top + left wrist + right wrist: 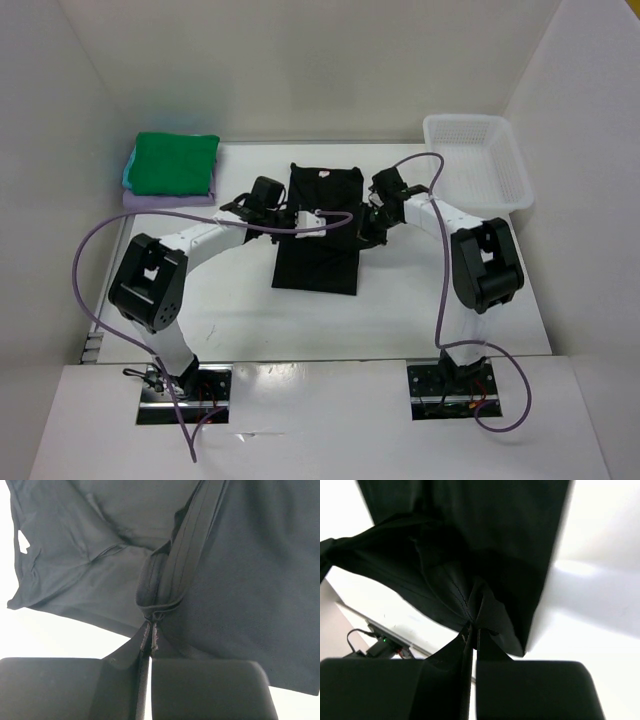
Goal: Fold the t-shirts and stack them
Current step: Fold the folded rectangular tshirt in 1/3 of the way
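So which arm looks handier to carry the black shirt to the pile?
Probably the left. The pile, green shirt on top, lies far left, nearer that arm; the right arm stands by the white bin. The left gripper and right gripper both pinch the black shirt.

The spread t-shirt (316,262) is plain black. Of the others, the top shirt (176,162) is bright green, the middle shirt (128,172) turquoise, the bottom shirt (165,200) lavender. The bin (475,160) is white.

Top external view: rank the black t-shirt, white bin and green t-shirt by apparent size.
1. black t-shirt and white bin: they look alike, too close to separate.
2. green t-shirt: clearly smallest.
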